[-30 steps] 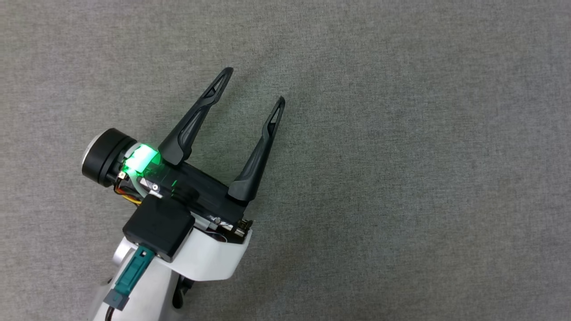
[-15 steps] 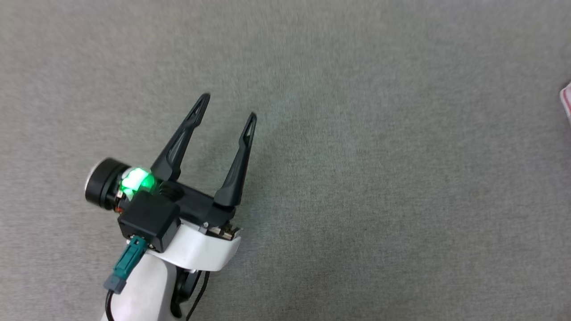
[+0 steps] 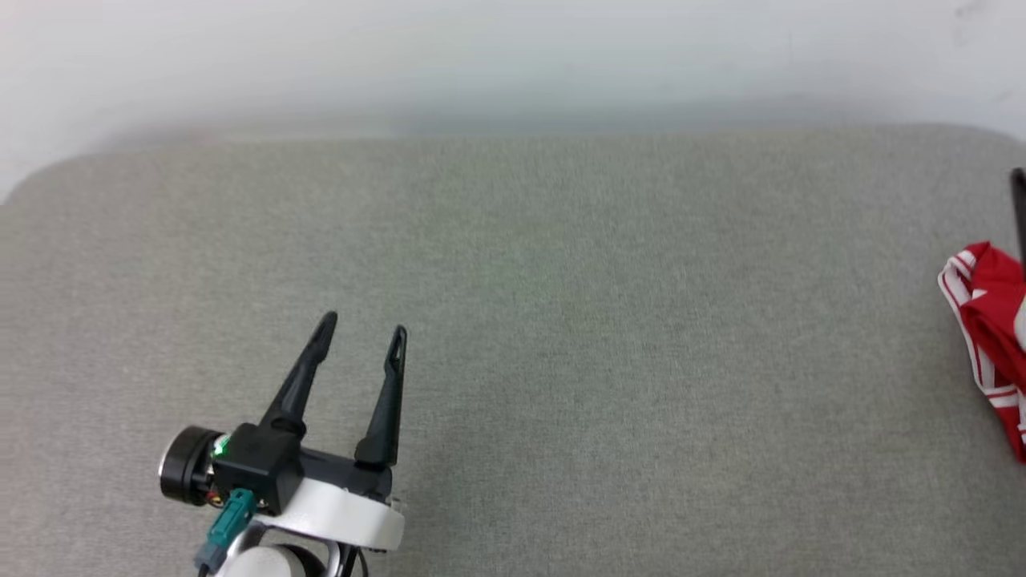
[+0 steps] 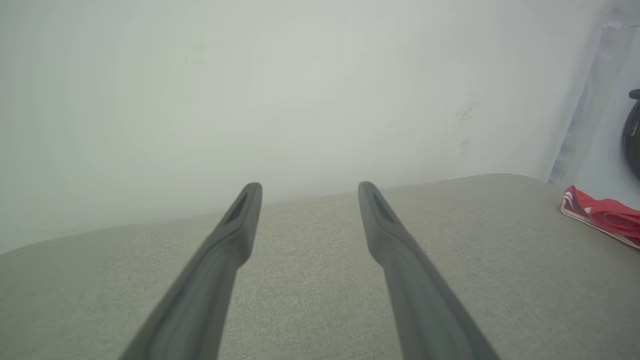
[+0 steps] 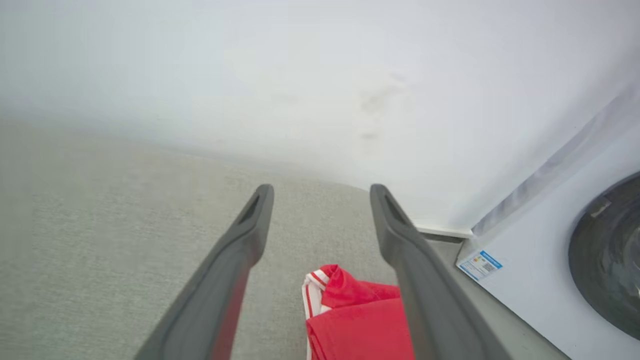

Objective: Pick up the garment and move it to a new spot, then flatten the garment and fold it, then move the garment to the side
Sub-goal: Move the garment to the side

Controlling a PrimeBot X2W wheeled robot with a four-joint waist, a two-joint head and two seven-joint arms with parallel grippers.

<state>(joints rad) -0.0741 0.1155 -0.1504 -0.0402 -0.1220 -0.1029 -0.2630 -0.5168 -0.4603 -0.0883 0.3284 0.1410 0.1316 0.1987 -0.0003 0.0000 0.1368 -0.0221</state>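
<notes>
The garment (image 3: 990,312), red with white-and-red striped trim, lies bunched at the far right edge of the grey padded surface (image 3: 561,320). In the right wrist view the garment (image 5: 355,315) lies just below and between the fingers of my right gripper (image 5: 320,192), which is open and holds nothing. My left gripper (image 3: 363,327) hovers over the bare surface at the lower left, open and empty, far from the garment. In the left wrist view my left gripper (image 4: 310,187) points at the wall, with the garment (image 4: 605,217) far off to the right.
A white wall (image 3: 513,56) rises behind the surface's rounded far edge. To the right of the surface stands a white appliance with a dark round door (image 5: 607,250) and a small label (image 5: 479,265). Grey surface stretches between my left gripper and the garment.
The head camera has tilted up, bringing the wall, the surface's far edge and the garment into the picture. My left gripper stays open, its fingers now pointing more straight ahead.
</notes>
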